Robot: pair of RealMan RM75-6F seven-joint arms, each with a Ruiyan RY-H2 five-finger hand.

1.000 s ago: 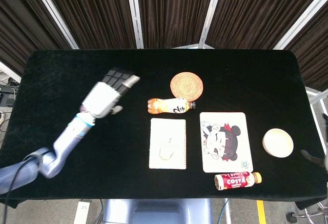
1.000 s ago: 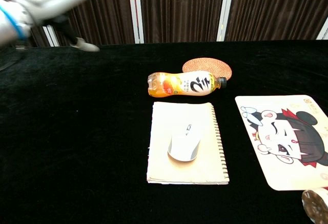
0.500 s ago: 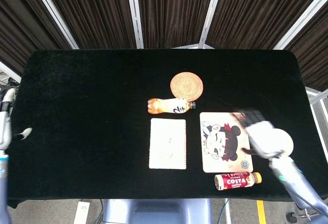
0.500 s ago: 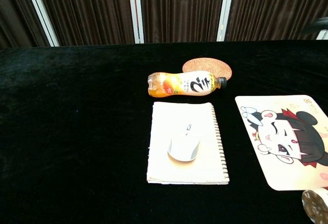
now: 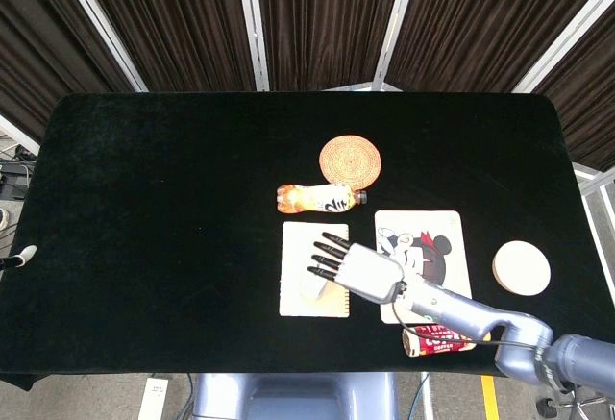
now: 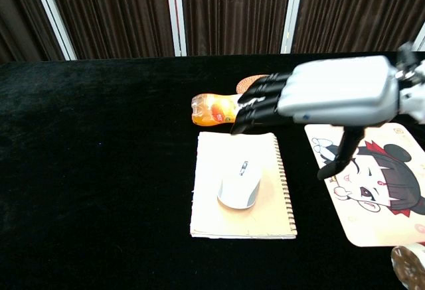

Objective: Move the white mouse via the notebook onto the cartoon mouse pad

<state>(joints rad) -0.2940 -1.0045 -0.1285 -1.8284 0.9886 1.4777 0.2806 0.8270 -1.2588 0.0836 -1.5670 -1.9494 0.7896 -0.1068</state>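
The white mouse lies on the cream spiral notebook at the table's middle. In the head view the mouse shows just below the dark fingertips of my right hand. That hand hovers above the notebook's far right part, fingers straight and spread, thumb hanging down, holding nothing. The cartoon mouse pad lies right of the notebook, and my right forearm crosses its lower part. Of my left hand only a sliver shows at the left edge.
An orange drink bottle lies on its side just behind the notebook, with a woven coaster behind it. A Costa bottle lies in front of the mouse pad, under my forearm. A white round dish sits right of the pad.
My left arm has withdrawn off the table's left edge. My right hand has swept in from the right, across the mouse pad, to above the notebook. The mouse has not moved.
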